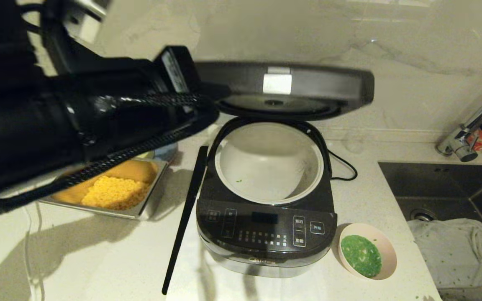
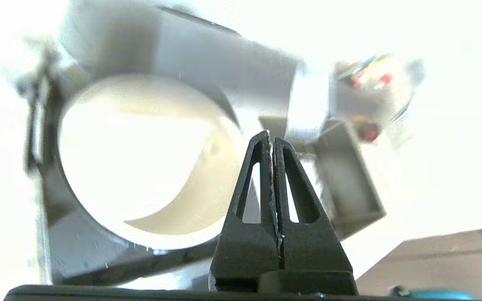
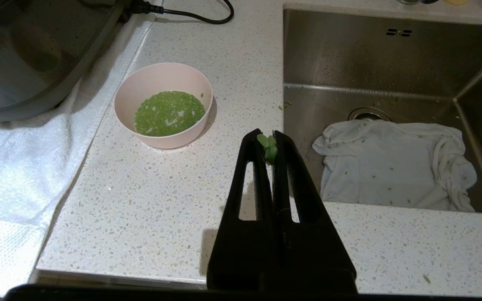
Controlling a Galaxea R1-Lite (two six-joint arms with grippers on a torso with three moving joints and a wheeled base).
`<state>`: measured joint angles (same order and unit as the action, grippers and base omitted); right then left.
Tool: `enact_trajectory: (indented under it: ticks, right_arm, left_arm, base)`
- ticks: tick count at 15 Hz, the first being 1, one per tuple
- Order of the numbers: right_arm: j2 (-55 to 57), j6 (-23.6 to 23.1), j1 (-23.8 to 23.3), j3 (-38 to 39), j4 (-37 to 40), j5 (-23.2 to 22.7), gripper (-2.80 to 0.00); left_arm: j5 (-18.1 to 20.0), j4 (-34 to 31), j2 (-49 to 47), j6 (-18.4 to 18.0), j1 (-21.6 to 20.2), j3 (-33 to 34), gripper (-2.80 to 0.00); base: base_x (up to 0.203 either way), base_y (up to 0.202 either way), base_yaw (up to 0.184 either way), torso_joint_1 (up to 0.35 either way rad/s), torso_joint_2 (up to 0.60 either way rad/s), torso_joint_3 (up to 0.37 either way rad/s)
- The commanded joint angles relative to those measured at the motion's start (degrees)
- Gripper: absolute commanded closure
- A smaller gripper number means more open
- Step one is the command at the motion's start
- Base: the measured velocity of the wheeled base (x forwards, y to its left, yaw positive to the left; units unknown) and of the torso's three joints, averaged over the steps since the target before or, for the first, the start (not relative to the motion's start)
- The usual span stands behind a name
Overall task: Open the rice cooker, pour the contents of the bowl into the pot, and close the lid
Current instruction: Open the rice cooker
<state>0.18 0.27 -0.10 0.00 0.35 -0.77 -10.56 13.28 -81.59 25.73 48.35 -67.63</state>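
1. The glossy black boxy rice cooker (image 1: 266, 217) stands on the pale speckled stone desk (image 1: 98, 259) with its black hinged lid (image 1: 285, 88) raised above the round cream-white inner pot (image 1: 269, 163).
2. A few green bits lie inside the pot.
3. The small pale pink bowl (image 1: 367, 250) of chopped bright green contents (image 1: 361, 255) sits just beside the cooker's front right corner.
4. The left arm (image 1: 78, 121) reaches across at upper left, above a rectangular steel tray (image 1: 111, 188) of yellow kernels.
5. A steel sink (image 1: 446, 196) holding a white cloth (image 1: 458, 251) lies at right.

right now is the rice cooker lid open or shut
Open: the lid stands raised above the rice cooker, leaving the pot exposed.
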Motion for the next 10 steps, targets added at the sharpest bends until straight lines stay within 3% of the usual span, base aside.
enact_trajectory:
  ticks: [1,4,7,10]
  right_arm:
    - [0.0,0.0,0.0,0.0,0.0,0.0,0.00]
    - [0.0,0.0,0.0,0.0,0.0,0.0,0.00]
    - [0.0,0.0,0.0,0.0,0.0,0.0,0.00]
    - [0.0,0.0,0.0,0.0,0.0,0.0,0.00]
  left_arm:
    - [0.0,-0.1,8.3,-1.2,0.0,-0.6,0.00]
    - [0.6,-1.6,15.6,-3.4,0.0,1.9,0.00]
    - [6.5,-8.2,19.8,-5.8,0.1,12.1,0.00]
    - [8.8,-7.6,16.7,-9.5,0.1,21.3,0.00]
  base:
    - [0.000,0.000,0.000,0.000,0.00,0.000]
    - [0.000,0.000,0.000,0.000,0.00,0.000]
    - [0.000,0.000,0.000,0.000,0.00,0.000]
    - [0.000,0.000,0.000,0.000,0.00,0.000]
